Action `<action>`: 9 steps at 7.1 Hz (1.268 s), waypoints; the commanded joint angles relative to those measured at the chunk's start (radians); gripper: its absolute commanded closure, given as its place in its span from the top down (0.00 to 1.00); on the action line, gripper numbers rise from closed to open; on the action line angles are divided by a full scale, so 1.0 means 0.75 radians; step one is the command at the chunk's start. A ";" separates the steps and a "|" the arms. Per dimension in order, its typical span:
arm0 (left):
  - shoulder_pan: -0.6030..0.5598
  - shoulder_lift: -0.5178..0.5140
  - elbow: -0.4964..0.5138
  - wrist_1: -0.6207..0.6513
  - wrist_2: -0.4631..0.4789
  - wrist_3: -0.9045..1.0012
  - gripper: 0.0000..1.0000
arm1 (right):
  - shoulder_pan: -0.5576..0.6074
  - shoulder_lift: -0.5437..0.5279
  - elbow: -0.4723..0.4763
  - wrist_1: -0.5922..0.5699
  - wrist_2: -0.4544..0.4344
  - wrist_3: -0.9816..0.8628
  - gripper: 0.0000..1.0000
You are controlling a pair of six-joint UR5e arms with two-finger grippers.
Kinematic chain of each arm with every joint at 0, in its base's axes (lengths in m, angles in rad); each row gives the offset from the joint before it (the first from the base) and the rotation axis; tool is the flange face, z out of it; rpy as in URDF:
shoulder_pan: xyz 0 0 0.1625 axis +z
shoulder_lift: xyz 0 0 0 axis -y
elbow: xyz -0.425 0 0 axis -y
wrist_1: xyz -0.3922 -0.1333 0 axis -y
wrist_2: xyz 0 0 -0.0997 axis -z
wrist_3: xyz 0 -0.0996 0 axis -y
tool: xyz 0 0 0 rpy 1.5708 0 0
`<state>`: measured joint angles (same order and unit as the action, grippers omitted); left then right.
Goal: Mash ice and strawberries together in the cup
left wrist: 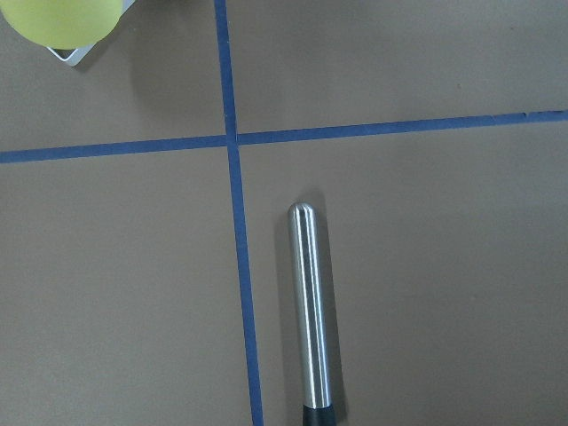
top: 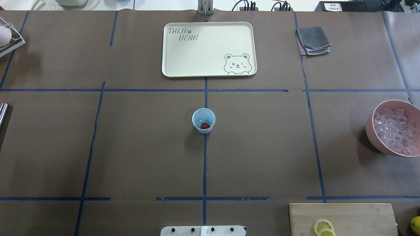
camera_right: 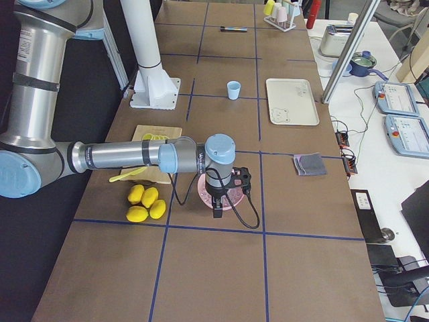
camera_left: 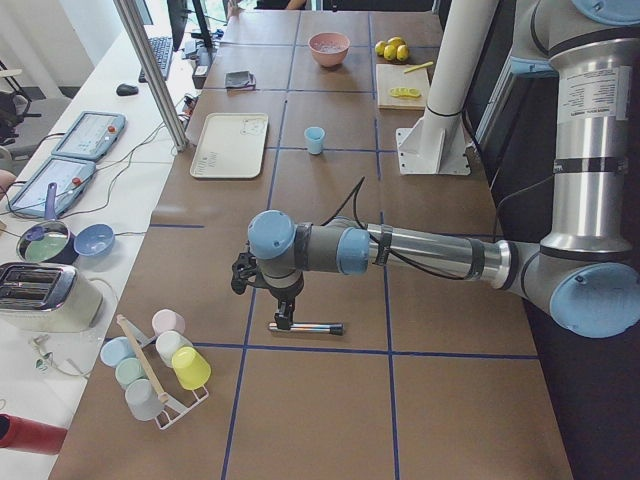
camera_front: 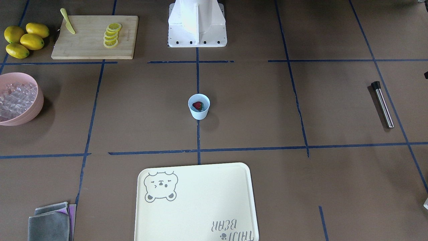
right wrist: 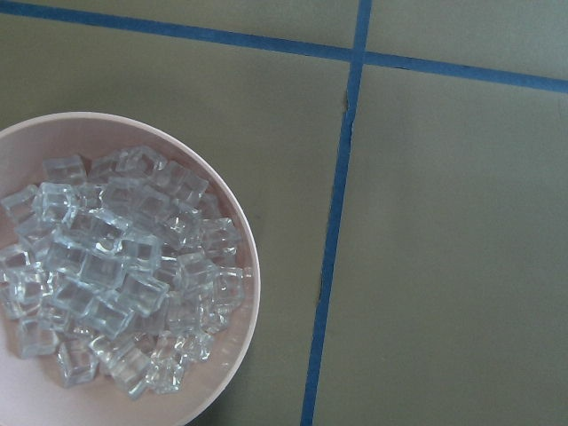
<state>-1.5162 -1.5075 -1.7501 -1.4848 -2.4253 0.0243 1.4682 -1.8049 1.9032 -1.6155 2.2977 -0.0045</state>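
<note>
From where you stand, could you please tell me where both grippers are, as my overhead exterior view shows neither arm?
Observer: The left gripper hangs over the steel muddler, which lies flat on the table.
Operator: And the right one?
Observer: The right gripper hangs over the pink bowl of ice.
Operator: Anything on the board besides the slices?
Observer: A yellow knife lies on the cutting board, apart from the lemon slices.

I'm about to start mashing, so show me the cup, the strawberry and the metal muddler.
cup [camera_front: 199, 115]: front-facing view, on its pale blue outer wall below the rim.
strawberry [camera_front: 197, 105]: front-facing view, on its red flesh inside the cup.
steel muddler [left wrist: 311, 302]: left wrist view, middle of its shiny shaft.
</note>
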 commanded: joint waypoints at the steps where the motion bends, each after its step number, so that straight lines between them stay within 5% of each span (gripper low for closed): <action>1: -0.001 0.006 0.022 0.000 0.000 0.004 1.00 | 0.004 -0.007 -0.003 0.000 0.004 -0.002 1.00; 4: -0.001 0.034 0.008 -0.010 -0.004 0.006 1.00 | 0.148 -0.035 -0.016 -0.020 0.023 -0.174 1.00; 9: -0.001 0.018 0.022 -0.008 -0.004 0.006 1.00 | 0.131 -0.027 0.019 -0.153 0.025 -0.174 1.00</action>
<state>-1.5171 -1.4898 -1.7432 -1.4906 -2.4288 0.0293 1.5698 -1.8348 1.9065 -1.7004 2.3142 -0.1353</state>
